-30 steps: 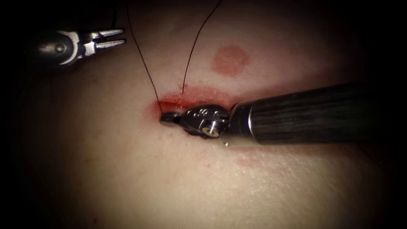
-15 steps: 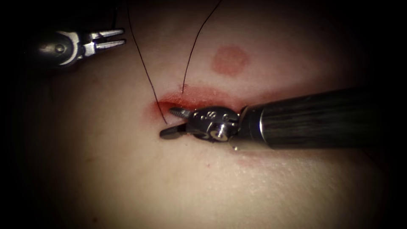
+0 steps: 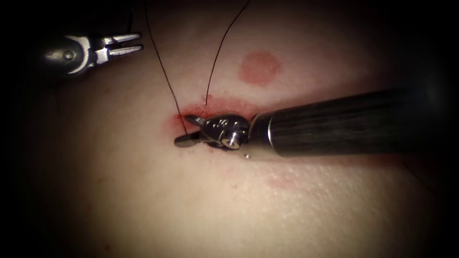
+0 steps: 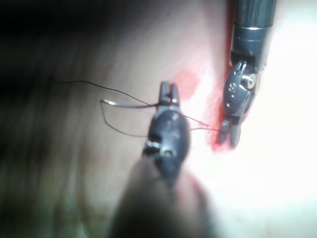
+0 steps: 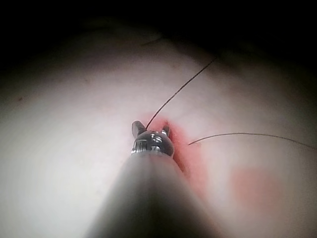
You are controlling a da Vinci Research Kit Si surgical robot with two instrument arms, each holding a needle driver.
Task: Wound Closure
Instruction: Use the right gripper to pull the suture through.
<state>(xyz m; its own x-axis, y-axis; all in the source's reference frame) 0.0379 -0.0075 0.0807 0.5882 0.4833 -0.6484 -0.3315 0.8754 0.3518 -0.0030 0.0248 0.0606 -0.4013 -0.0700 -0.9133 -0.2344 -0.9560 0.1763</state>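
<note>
The right arm's steel hand (image 3: 187,130) gaped around a thin black thread (image 3: 168,81) at the left end of the red cut (image 3: 215,106) in pale tissue (image 3: 143,200), gripping nothing. The left hand (image 3: 124,43) hovered apart, slightly parted. The curved needle (image 4: 121,104) was held in its jaws. A careless close could fray thread.

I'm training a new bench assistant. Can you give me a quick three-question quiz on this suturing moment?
1. True or false: the right tool has its jaws shut on the tissue.
2. Where is the left tool? A) over the cut; B) apart from the cut, up and to its left; C) touching the right tool.
3. How many strands of thread rise from the cut's left end?

Key: 1 false: its jaws stand open, with one strand between them. 2 B, jaws slightly apart. 3 two.
</note>
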